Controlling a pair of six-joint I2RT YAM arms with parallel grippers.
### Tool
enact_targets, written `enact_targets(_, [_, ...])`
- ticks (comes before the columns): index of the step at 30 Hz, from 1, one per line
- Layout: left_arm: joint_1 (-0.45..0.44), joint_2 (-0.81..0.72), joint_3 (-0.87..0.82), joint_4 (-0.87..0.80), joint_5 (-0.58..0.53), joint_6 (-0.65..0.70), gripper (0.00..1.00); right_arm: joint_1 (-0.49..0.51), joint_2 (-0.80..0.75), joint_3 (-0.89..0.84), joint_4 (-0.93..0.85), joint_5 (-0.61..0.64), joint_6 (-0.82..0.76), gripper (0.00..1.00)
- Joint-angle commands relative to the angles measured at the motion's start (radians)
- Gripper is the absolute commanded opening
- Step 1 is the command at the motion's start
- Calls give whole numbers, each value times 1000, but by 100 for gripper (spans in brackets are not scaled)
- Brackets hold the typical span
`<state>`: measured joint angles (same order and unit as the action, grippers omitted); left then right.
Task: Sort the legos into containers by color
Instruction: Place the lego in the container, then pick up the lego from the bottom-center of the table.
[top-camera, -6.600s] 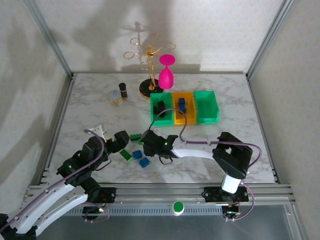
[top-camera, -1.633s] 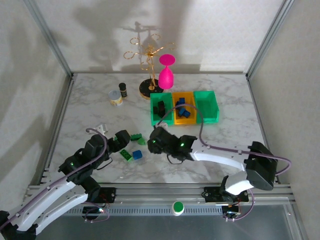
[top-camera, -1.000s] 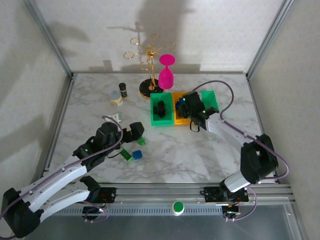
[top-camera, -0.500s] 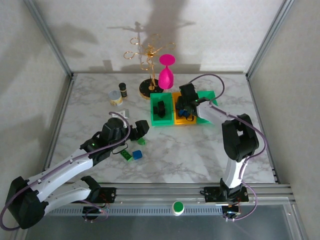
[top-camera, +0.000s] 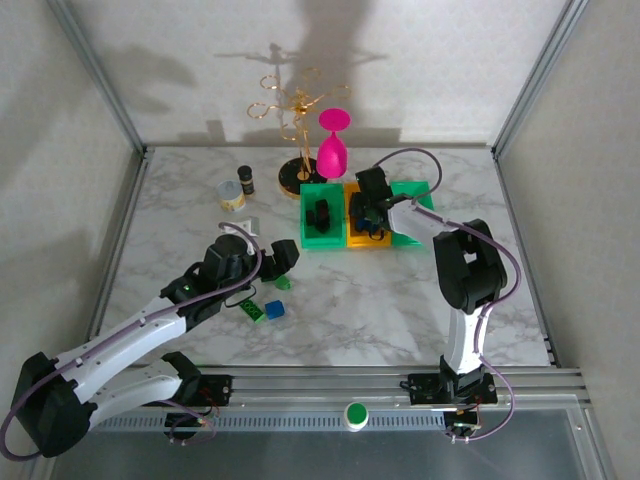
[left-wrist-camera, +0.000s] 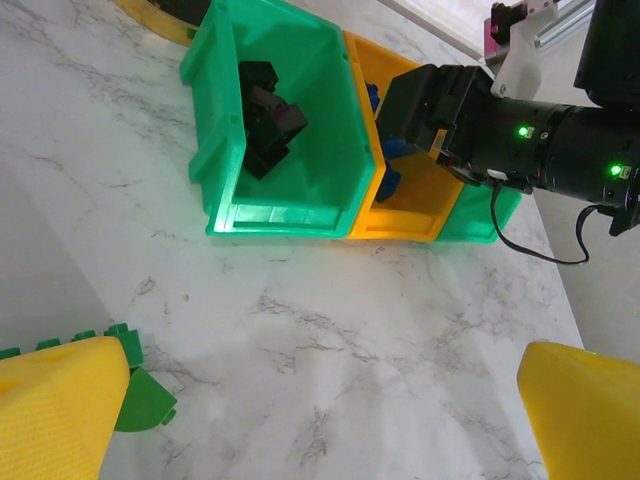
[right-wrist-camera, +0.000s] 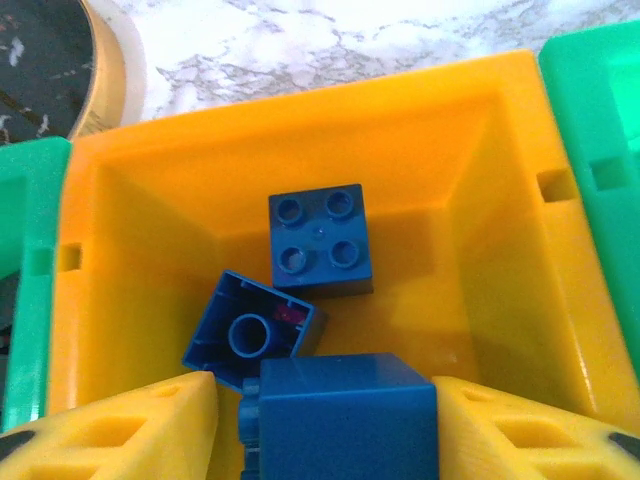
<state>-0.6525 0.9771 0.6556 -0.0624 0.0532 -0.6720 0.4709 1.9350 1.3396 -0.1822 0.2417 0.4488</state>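
Note:
My right gripper (right-wrist-camera: 325, 400) hangs low inside the orange container (right-wrist-camera: 500, 230), open. A blue lego (right-wrist-camera: 340, 415) sits between its fingers, with a gap on the left side. Two more blue legos (right-wrist-camera: 320, 240) lie on the bin floor below. The left green container (left-wrist-camera: 215, 150) holds black legos (left-wrist-camera: 268, 120). The right green container (top-camera: 415, 225) is partly hidden by the right arm. My left gripper (top-camera: 275, 258) stands wide open over bare marble, with a green lego (left-wrist-camera: 140, 395) beside its left finger. A flat green lego (top-camera: 257, 311) and a blue lego (top-camera: 274, 310) lie near it.
A gold wire stand carrying a pink glass (top-camera: 333, 145) rises just behind the bins. A tin can (top-camera: 232, 196) and a small dark jar (top-camera: 245, 180) stand at the back left. Metal frame posts border the table.
My right arm swung from the near table to the orange bin carrying a blue lego, and its jaws have spread. The left gripper reached forward toward the green lego.

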Motion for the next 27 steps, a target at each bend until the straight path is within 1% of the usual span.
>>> enact_targets(1, [10,-14,47,4,-12,22,100,-6,-52,10,-5,27,-22,61])
enact_targets(7, [10,-31,53,-1,-15,18,100,-5,-122,-11,-6,26,-23,63])
enact_targets(11, [10,-42,62,-15,-22,23,100,-1,-167,-26,0,2,-22,63])
enact_targets(15, [11,-65,61,-34,-30,19,99,28,-232,-55,-13,-8,-9,62])
enact_targets(18, [11,-95,49,-57,-42,8,100,75,-296,-103,-21,-30,12,62])
enact_targets(24, [13,-183,2,-140,-81,-33,100,219,-407,-243,-39,-9,86,63])
enact_targets(25, [13,-201,-7,-159,-91,-43,100,268,-421,-266,-39,-8,104,64])
enact_targets(27, [14,-240,-30,-194,-107,-55,100,335,-433,-300,-48,-1,140,65])
